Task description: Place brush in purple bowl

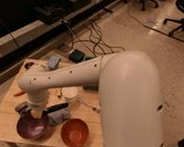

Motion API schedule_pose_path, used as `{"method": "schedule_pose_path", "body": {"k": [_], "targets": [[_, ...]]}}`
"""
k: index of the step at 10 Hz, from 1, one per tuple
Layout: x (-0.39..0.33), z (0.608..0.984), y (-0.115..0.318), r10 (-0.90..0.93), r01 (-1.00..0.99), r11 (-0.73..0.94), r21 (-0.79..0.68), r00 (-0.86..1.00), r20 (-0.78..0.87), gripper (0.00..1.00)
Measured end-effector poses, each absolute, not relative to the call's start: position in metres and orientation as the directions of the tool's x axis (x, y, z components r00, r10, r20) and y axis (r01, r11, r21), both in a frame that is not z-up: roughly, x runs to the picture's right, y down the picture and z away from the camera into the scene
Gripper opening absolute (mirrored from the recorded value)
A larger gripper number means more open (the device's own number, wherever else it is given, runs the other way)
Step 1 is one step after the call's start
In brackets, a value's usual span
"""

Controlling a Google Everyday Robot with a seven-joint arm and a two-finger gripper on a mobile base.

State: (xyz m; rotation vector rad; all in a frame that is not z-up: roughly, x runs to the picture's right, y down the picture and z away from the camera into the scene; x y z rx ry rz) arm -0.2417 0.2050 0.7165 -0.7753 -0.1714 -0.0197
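Observation:
The purple bowl (31, 126) sits at the front left of the wooden table (1, 120). The orange bowl (74, 132) stands right beside it. My gripper (34, 112) hangs from the white arm (59, 79), just above the purple bowl's back rim. A slim dark shape that looks like the brush (56, 106) lies just right of the gripper, along the top of a grey object (58, 117). I cannot tell whether the gripper touches it.
A white cup (70, 93) stands behind the bowls. A thin metal utensil (87, 105) lies to its right. An orange piece (18, 93) lies at the left edge, a blue-grey object (53, 61) at the back. Cables (90, 37) run over the floor behind.

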Motion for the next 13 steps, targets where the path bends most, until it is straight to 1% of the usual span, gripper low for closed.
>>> {"method": "schedule_pose_path", "body": {"k": [5, 13], "targets": [[-0.243, 0.705, 0.221, -0.016, 0.143, 0.716, -0.684, 0.982, 0.188, 0.0], [-0.228, 0.717, 0.225, -0.053, 0.141, 0.719, -0.681, 0.987, 0.149, 0.01]]}}
